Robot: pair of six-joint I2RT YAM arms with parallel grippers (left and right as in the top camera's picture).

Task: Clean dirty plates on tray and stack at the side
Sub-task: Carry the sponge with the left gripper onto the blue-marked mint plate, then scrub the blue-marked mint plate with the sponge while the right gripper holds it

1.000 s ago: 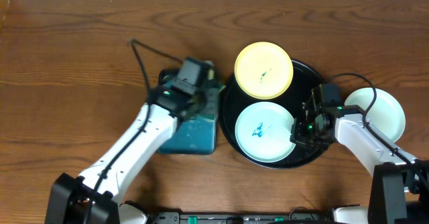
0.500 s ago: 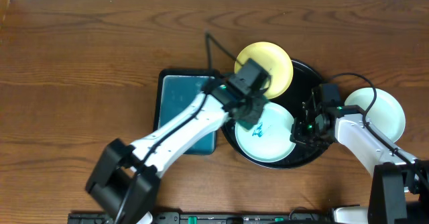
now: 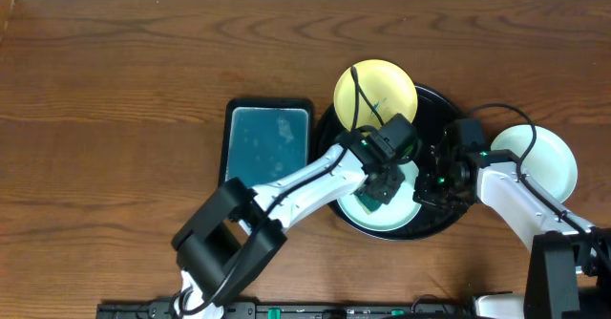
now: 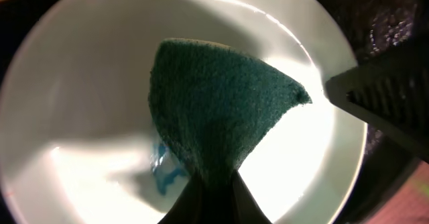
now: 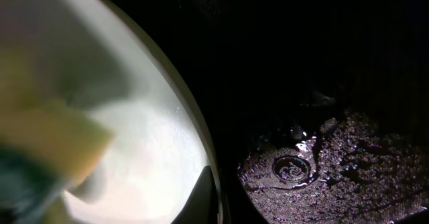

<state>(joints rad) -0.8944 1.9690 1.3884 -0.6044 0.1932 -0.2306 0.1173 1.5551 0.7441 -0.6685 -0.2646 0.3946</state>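
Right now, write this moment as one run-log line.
left hand: shut on sponge | sponge: over smeared mint plate | right hand: shut at plate rim

Black tray (image 3: 439, 109) has a yellow plate (image 3: 375, 97) on its far edge and a blue-smeared mint plate (image 3: 382, 216) on its near side. A second mint plate (image 3: 549, 157) sits just off the tray's right.
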